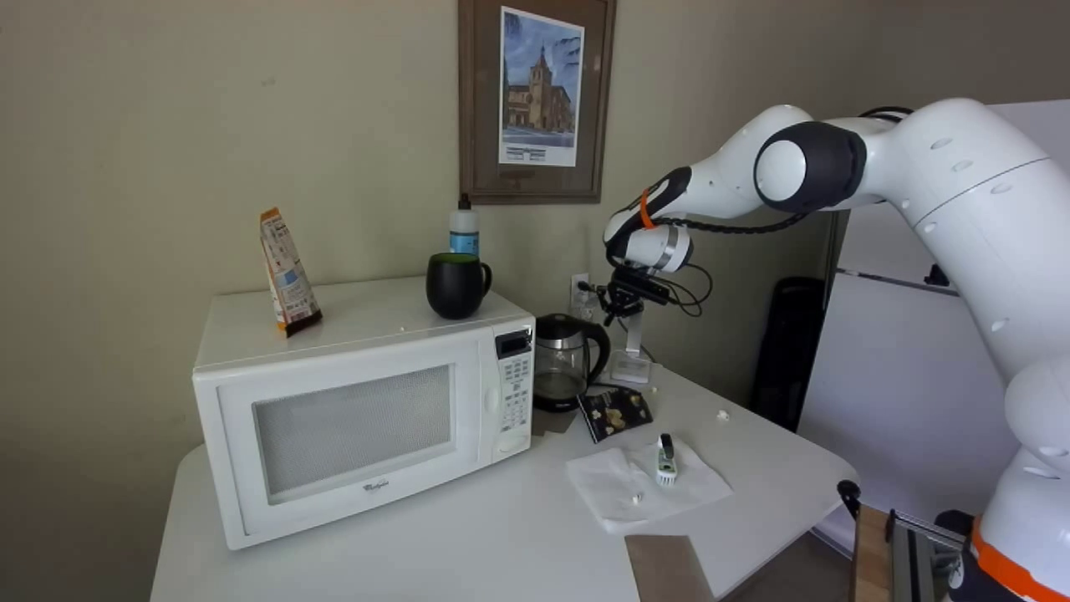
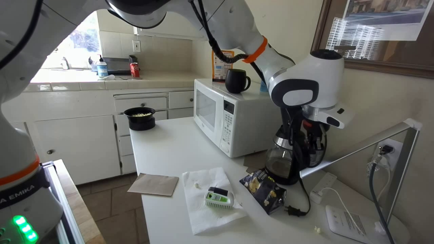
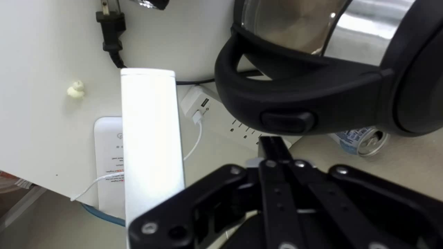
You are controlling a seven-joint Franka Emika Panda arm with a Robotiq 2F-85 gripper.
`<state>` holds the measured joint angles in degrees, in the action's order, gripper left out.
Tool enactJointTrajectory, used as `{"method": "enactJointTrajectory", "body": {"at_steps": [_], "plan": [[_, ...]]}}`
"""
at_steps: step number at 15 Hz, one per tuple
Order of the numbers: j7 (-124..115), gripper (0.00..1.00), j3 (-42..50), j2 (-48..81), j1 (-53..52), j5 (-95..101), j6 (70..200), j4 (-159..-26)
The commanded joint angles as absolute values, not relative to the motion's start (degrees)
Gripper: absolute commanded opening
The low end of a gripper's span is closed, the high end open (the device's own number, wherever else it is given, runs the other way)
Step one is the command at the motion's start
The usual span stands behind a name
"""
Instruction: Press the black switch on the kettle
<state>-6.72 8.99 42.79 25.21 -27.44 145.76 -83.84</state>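
Wrist view: one gripper (image 3: 273,145) close to one kettle (image 3: 368,33)

Two fingers (image 3: 271,186) of the gripper are pressed together with nothing between them. The kettle's one handle (image 3: 332,100) carries one black button (image 3: 287,121), near the fingertips at one o'clock from them; whether they touch it I cannot tell. From the same tips, one drink can (image 3: 368,142) lies at three, one power strip (image 3: 221,117) at ten and one desk lamp (image 3: 150,145) at nine.

In an exterior view the kettle stands on one white table (image 1: 418,560), with one microwave (image 1: 359,426) beside it at nine o'clock. On the microwave are one black mug (image 1: 454,288) and one snack bag (image 1: 291,280); one bottle (image 1: 464,226) shows behind the mug. At four lies one black packet (image 1: 610,414), and past it one paper towel (image 1: 602,485) bearing one brush (image 1: 666,462) and one bit of popcorn (image 1: 637,498). One brown sheet (image 1: 669,568) lies at five; one framed picture (image 1: 543,92) hangs at twelve.

One pot (image 2: 141,124) holding popcorn sits on the table corner, between nine and ten o'clock from the kettle in an exterior view.
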Motion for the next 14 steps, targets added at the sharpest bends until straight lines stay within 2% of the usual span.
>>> {"method": "enactJointTrajectory", "body": {"at_steps": [1, 7, 8, 9, 14], "plan": [[-9.32, 0.00, 9.09, 38.45, 25.60, -25.79, 141.52, -85.34], [-2.89, 0.00, 8.34, 27.60, 27.36, -26.45, 117.07, -89.64], [-1.70, 0.26, 8.97, 25.70, 27.02, -25.62, 112.79, -90.55], [-0.12, 0.27, 9.42, 23.91, 26.63, -25.05, 109.86, -91.70], [0.74, 0.63, 11.21, 12.62, 22.96, -21.88, 104.41, -101.35]]}}
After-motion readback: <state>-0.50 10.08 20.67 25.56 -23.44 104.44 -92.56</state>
